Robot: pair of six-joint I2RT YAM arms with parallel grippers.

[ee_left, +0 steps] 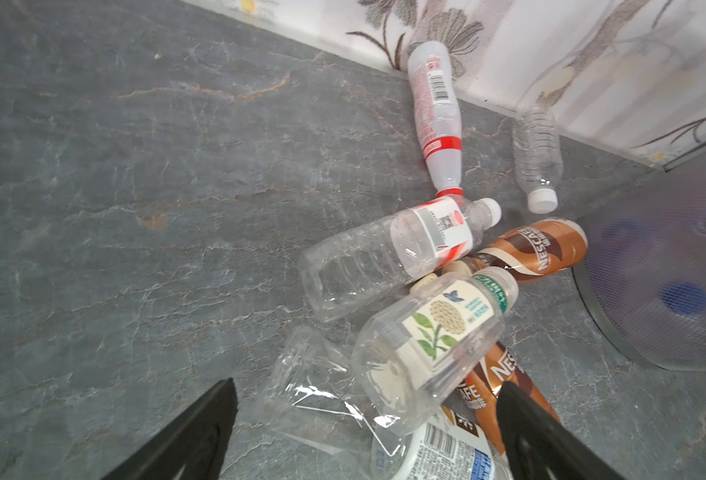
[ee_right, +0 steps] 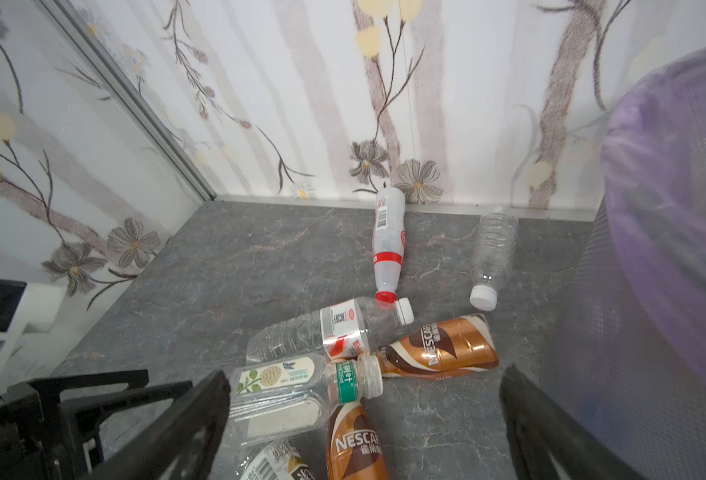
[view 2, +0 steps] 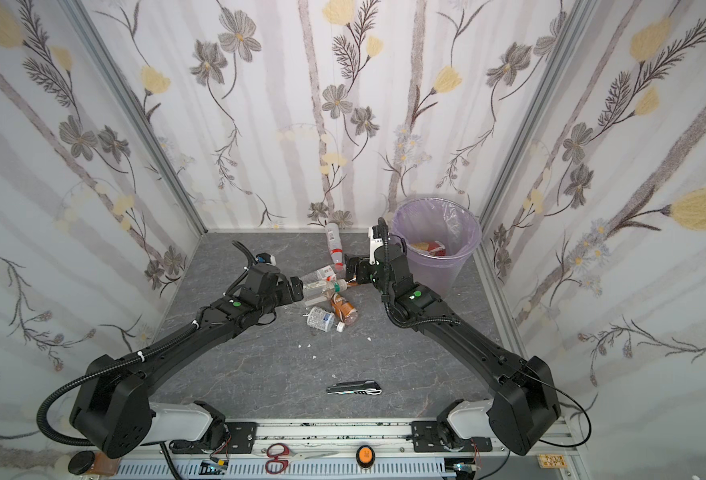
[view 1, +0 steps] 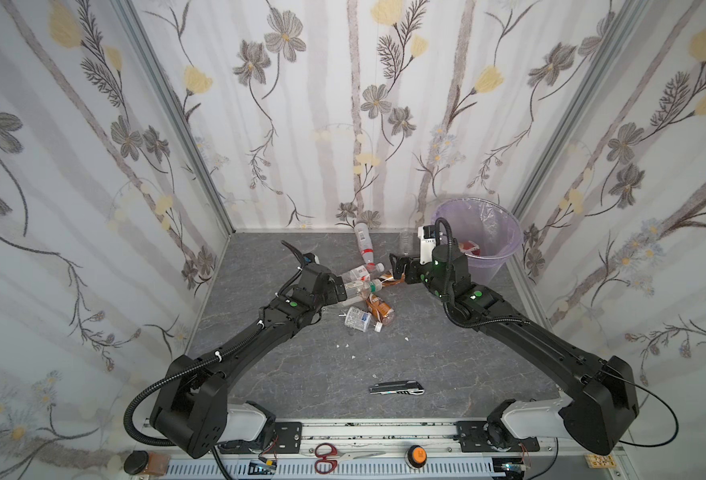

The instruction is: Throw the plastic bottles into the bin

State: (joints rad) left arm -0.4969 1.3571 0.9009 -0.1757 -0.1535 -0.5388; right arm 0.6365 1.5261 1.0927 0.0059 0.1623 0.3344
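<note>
We had the left gripper [ee_left: 369, 384] nearest, jaws apart like the right gripper's [ee_right: 364, 372], the flower-labelled bottle [ee_left: 430, 345] lying just ahead, base toward them, cap pointing away.

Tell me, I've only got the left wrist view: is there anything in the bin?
Observer: Yes. In both top views the bin holds a red item at the bottom.
Operator: Where's the right tool?
Observer: The right tool is open, high above the table.
Operator: Anything behind my arm?
Observer: A grey folding knife lies on its own, well apart from the bottles.
</note>
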